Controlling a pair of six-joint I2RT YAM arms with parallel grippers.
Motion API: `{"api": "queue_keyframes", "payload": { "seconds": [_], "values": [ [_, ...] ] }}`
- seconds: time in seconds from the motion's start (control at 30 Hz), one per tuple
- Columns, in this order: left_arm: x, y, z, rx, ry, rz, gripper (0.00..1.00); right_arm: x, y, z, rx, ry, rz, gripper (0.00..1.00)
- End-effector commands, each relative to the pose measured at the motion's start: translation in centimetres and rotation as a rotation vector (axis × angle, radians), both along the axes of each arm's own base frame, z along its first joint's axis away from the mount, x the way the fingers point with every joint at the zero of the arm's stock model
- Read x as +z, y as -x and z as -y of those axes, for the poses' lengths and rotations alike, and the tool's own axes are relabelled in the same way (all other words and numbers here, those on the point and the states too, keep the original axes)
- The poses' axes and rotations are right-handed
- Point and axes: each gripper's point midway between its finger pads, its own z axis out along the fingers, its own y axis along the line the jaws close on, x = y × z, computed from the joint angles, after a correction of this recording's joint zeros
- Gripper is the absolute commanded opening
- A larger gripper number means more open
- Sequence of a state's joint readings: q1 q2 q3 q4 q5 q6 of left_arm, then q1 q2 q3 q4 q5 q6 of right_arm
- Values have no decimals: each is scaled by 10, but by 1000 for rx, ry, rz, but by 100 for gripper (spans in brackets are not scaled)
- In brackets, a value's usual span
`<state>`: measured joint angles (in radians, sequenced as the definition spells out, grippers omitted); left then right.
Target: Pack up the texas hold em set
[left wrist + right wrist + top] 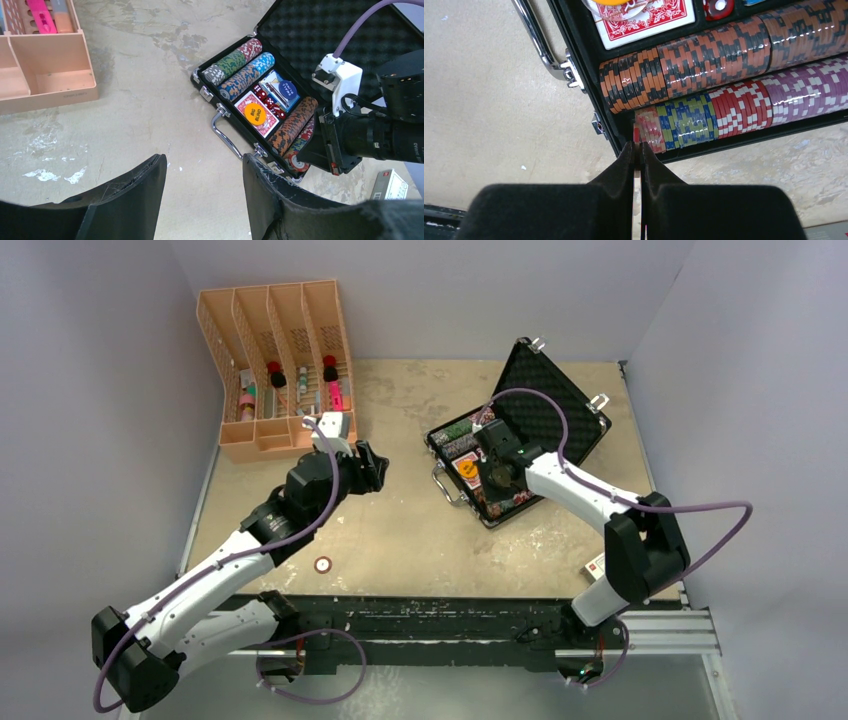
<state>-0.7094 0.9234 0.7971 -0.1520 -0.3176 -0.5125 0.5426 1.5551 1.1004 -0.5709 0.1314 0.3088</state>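
Observation:
The black briefcase (437, 438) lies open right of centre, its foam-lined lid (550, 400) tilted back. Inside are rows of coloured chips (245, 75), a red-backed card deck (256, 111) and red dice (265, 97). My right gripper (637, 146) is shut on a red chip (635, 135), held edge-on at the near-left end of the case's front chip row (704, 117). My left gripper (202, 170) is open and empty, above bare table left of the case's silver handle (225, 137). One loose round chip (323, 564) lies on the table near the front edge.
The orange four-slot rack (275, 370) with bottles stands at the back left, close behind my left gripper (372, 468). A small white box (595, 565) lies by the right arm's base. Grey walls enclose the table on three sides.

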Motion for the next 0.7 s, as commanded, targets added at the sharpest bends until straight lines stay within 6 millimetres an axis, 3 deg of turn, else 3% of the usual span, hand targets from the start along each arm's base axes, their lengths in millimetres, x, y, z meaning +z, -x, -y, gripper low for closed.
{"api": "queue_keyframes", "payload": {
  "seconds": [0.0,0.1,0.23,0.33,0.47,0.57,0.67],
  "values": [
    [31,-4,4,-4,46,57,56,10,-9,-1,49,24,29,7],
    [35,-3,3,-4,49,66,56,12,-10,2,42,53,40,21],
    [39,-4,0,10,47,72,57,34,-17,-5,39,14,105,36],
    [47,-6,-11,62,33,85,56,56,-23,-13,43,-35,159,38],
    [74,-5,-40,187,29,137,56,75,-28,-29,68,-84,213,40],
    [104,0,-63,273,48,188,57,88,-30,-55,102,-124,261,43],
    [134,8,-81,317,57,245,57,94,-23,-100,177,-173,295,46]
  ]
}}
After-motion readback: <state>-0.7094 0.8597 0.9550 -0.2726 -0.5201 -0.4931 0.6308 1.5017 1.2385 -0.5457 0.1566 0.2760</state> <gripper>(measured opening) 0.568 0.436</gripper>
